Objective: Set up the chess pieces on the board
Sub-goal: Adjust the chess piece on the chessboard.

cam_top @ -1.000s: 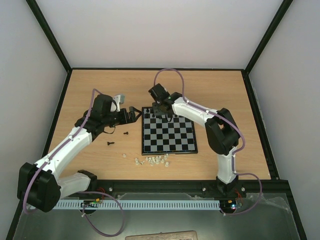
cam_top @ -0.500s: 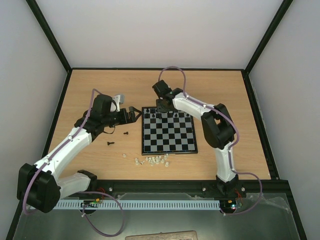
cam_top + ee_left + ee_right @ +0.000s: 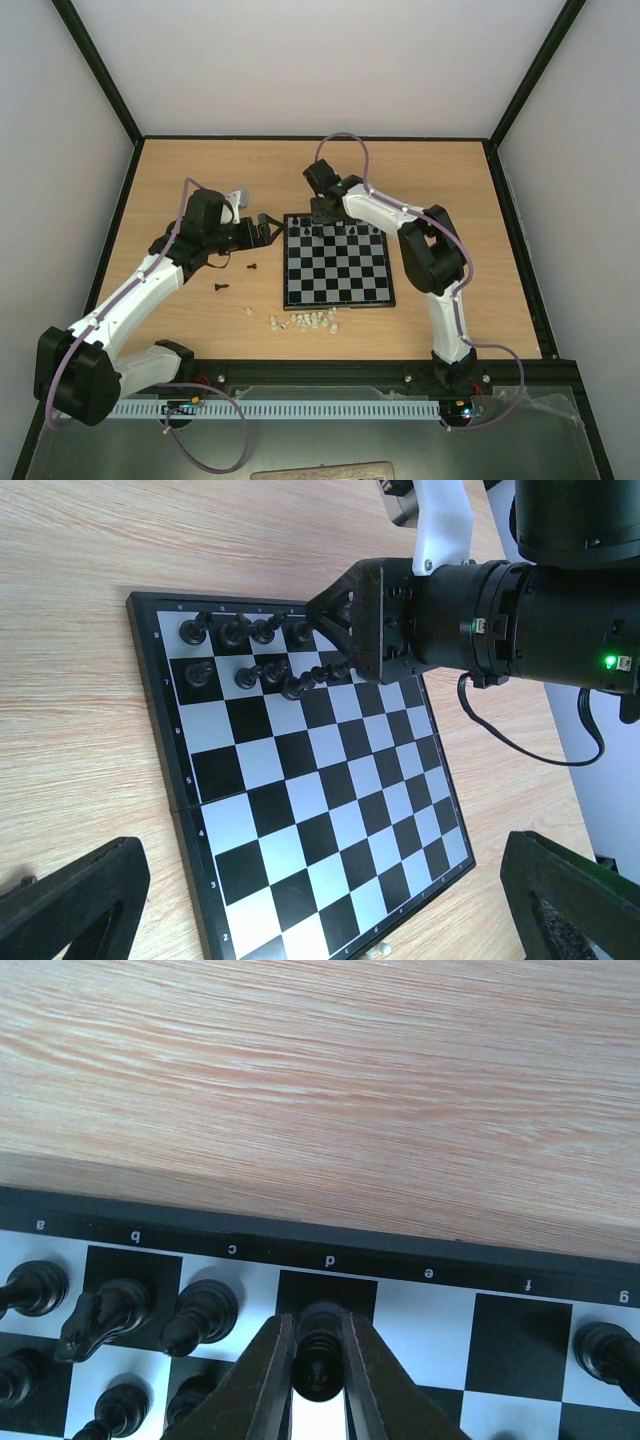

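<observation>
Gripping hand: the right gripper has its two fingers closed against both sides of one tiny black plastic chessman, which fills the narrow gap between them.
Piece relative to hand: directly between the fingertips, its rounded top facing the wrist camera.
Held piece, place: over the black square marked d, in the row next to the rim of the small square chessboard with black and pale grey checks and a black rim. In the top view that spot lies near the middle of the board's 12 o'clock edge. Whether its base touches the square cannot be told.
Row neighbours: three black chessmen stand at 9 o'clock of the held one, on a, b and c. Another black chessman stands at 3 o'clock, on g, well apart.
Next row: further black chessmen stand just beside that first row.
Left gripper: jaws spread wide, holding nothing. It hovers over the light wooden table just off the board's 10 o'clock corner, apart from the held piece.
Loose pieces: two loose black chessmen lie on the table at 9 o'clock of the board, at 6 o'clock of the left gripper.
Whitish pieces: a cluster of tiny whitish translucent chessmen lies on the table at 7 o'clock of the board, near its rim.
</observation>
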Motion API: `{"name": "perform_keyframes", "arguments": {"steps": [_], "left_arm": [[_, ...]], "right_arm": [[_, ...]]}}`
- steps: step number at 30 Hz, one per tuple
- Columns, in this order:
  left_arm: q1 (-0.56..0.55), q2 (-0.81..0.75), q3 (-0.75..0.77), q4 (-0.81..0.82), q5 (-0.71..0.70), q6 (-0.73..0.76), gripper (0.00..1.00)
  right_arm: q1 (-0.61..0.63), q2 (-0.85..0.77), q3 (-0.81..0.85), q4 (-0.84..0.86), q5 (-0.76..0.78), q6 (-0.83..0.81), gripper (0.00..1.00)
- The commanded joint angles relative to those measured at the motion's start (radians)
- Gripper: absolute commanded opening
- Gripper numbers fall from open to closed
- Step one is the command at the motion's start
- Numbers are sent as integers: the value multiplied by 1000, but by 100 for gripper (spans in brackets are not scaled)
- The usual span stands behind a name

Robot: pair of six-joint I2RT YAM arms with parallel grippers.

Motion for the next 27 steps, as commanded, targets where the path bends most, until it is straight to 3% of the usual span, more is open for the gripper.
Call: {"name": "perform_keyframes", "arguments": {"steps": [1,27], "left_arm": [[7,-11,-11,0,17,14,99],[7,-14,-14,0,20,10,99]], "right_arm": [[-16,17,13,-57,34,6,13],[-48,-54,-83,-46,56,23,12]]}}
